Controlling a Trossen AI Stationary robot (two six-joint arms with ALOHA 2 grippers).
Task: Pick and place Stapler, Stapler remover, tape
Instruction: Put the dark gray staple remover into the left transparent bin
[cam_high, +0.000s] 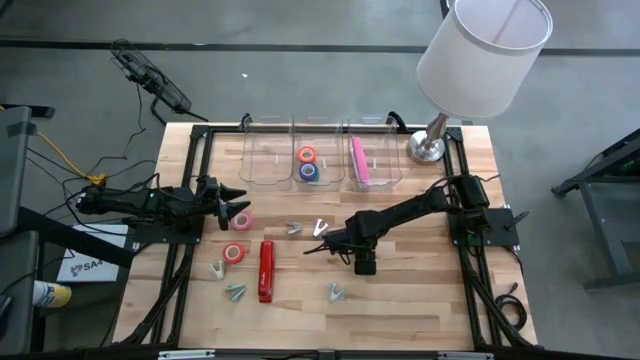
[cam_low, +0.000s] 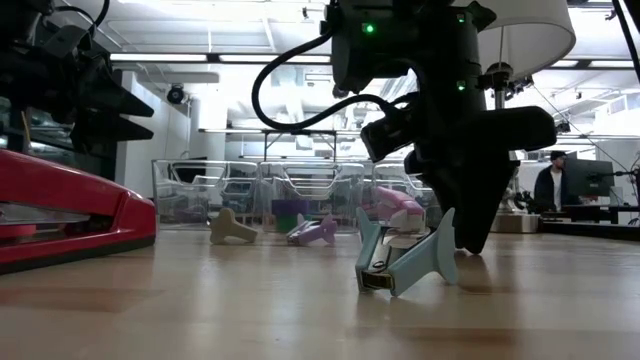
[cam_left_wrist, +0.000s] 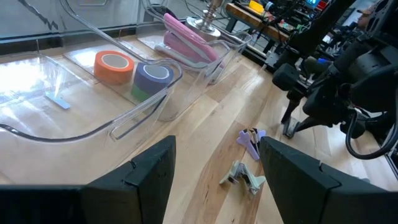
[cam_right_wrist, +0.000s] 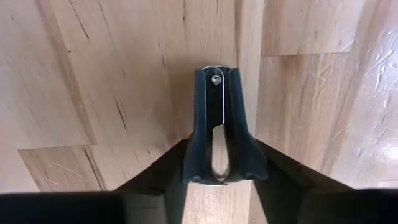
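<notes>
right gripper (cam_high: 312, 247) low at mid-table; fingers pinching a dark staple remover (cam_right_wrist: 219, 127) against the wood | left gripper (cam_high: 238, 208) spread, empty, hovering at table's left beside a pink tape roll (cam_high: 243, 220) | red stapler (cam_high: 266, 270) flat at front; orange tape (cam_left_wrist: 114, 66) in middle bin (cam_high: 310, 181); pink stapler (cam_high: 359, 161) in right bin

Red stapler (cam_high: 266, 270) lies flat near one pink and one red tape roll (cam_high: 236, 253); a dark stapler remover (cam_right_wrist: 218, 127) sits between the right jaws.
</notes>
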